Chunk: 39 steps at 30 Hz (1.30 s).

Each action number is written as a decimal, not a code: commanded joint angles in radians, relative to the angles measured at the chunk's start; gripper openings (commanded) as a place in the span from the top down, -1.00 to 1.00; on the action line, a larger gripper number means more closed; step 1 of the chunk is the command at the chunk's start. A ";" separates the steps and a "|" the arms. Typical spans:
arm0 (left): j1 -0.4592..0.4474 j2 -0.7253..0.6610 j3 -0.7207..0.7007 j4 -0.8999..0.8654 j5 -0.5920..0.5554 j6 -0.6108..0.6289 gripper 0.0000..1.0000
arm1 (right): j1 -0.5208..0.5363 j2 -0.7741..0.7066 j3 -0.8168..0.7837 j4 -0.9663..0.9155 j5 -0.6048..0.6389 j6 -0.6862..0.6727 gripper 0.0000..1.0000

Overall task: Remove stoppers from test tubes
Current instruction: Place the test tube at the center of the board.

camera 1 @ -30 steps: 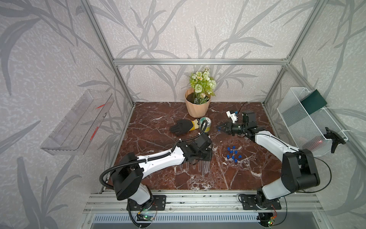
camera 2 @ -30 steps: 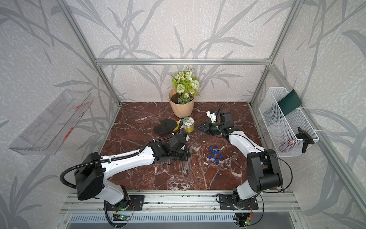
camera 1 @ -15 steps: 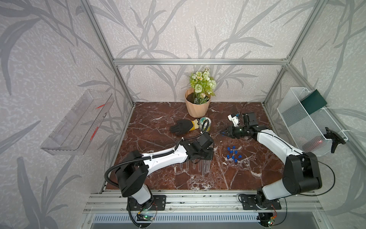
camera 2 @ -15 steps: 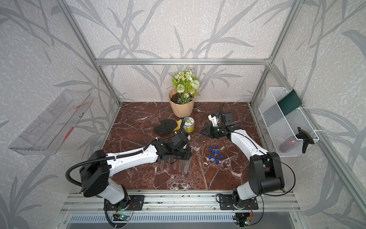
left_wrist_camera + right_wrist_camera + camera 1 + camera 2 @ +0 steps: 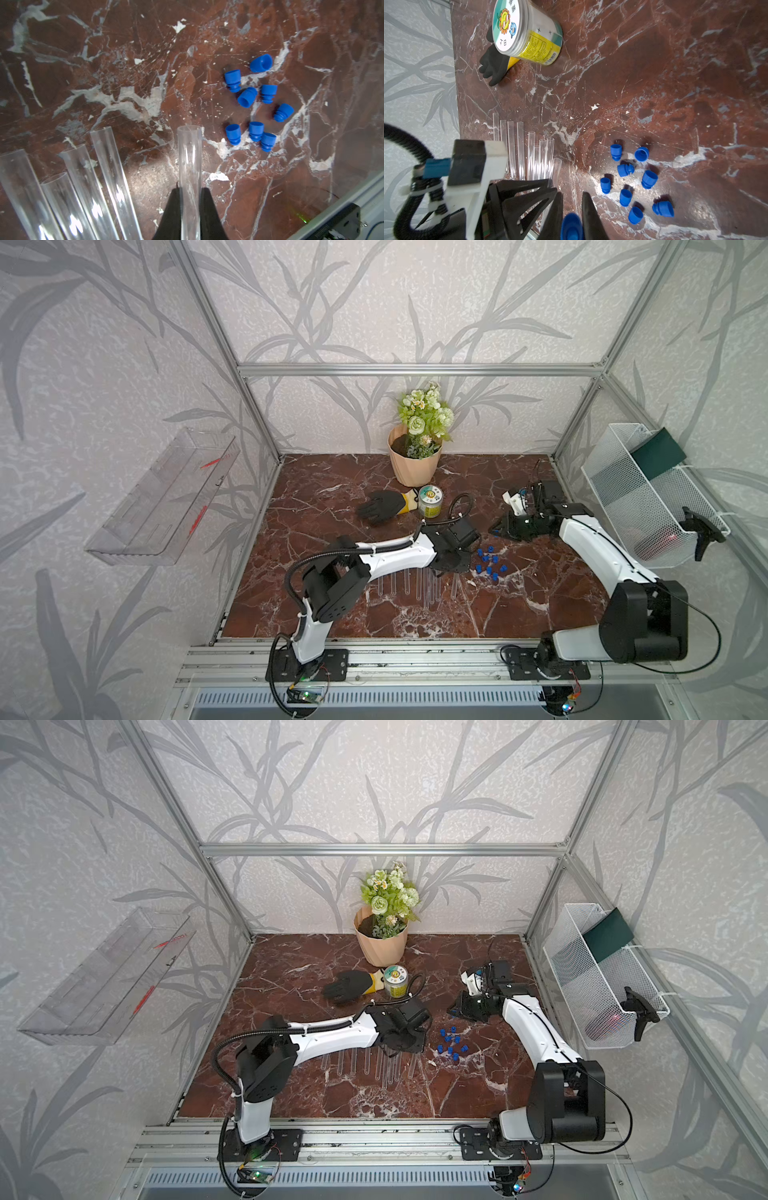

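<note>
My left gripper [image 5: 190,190] is shut on a clear test tube [image 5: 190,158] whose open mouth carries no stopper. Several more open test tubes [image 5: 108,166] lie side by side on the marble next to it. My right gripper [image 5: 572,195] is shut on one blue stopper [image 5: 571,226], a short way off the held tube's mouth [image 5: 556,166]. Several loose blue stoppers [image 5: 625,170] lie in a cluster on the marble beside the tubes. In a top view the left gripper [image 5: 451,562] sits low over the tube row [image 5: 415,585], and the right gripper [image 5: 496,529] hangs behind the stopper cluster [image 5: 488,562].
A black glove [image 5: 380,506] and a small labelled jar [image 5: 430,501] lie behind the left arm. Against the back wall stands a flower pot [image 5: 415,464]. A white wire basket [image 5: 648,497] hangs on the right wall and a clear tray [image 5: 162,497] on the left wall.
My right gripper has drawn away to the right and toward the front with the blue stopper in it. The left arm's elbow has swung right while its gripper stays on the tube.
</note>
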 commanded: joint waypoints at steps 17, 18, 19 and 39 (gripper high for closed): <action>-0.009 0.098 0.061 -0.165 -0.084 -0.043 0.67 | -0.010 -0.035 -0.032 -0.023 0.022 -0.004 0.90; -0.008 0.101 0.061 -0.163 -0.083 -0.045 0.67 | -0.010 -0.036 -0.031 -0.022 0.023 -0.004 0.90; -0.009 0.101 0.059 -0.163 -0.083 -0.044 0.66 | -0.010 -0.036 -0.031 -0.023 0.023 -0.003 0.90; -0.008 0.047 0.088 -0.225 -0.110 0.014 0.43 | -0.016 -0.035 -0.035 -0.017 0.058 0.002 0.90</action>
